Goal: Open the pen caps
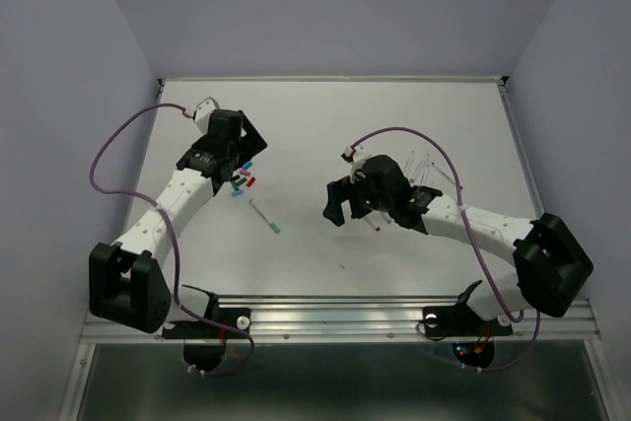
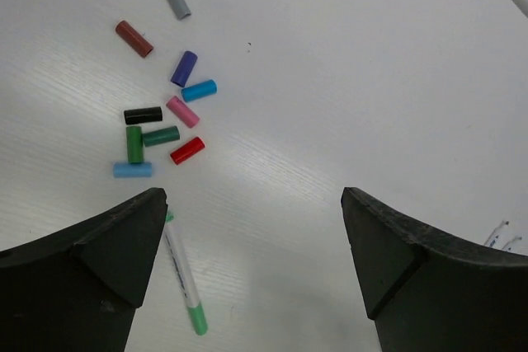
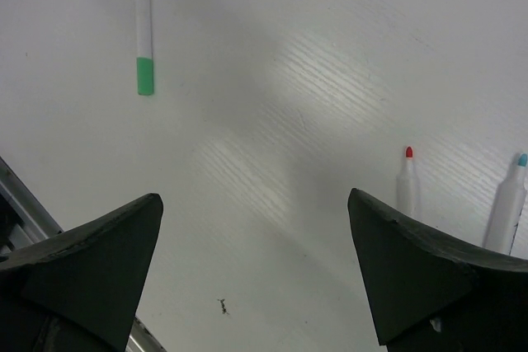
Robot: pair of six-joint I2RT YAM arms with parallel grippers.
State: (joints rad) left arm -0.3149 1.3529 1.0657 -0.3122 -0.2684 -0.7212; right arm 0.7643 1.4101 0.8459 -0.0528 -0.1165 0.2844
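Left wrist view has ten loose caps (image 2: 182,111) in a close cluster on the table (image 2: 346,80), grey farthest out, light blue nearest, some touching. Just nearer than these lies one pen (image 2: 178,265) with its green cap (image 2: 198,319) on, so I judge it the last to open. Right wrist view shows the same pen at its top left, and two bare pens (image 3: 407,183), red-tipped and blue-tipped, by the right finger. Left fingers (image 2: 91,269) are spread wide and hold nothing, one tip covering the pen's far end. Right fingers (image 3: 412,278) are likewise apart and empty, well off from the pen. Risk: the pen is round and free, so a finger landing off-centre could roll it into the cluster and scatter the caps, and a shallow pinch on the short cap could slip when pulled
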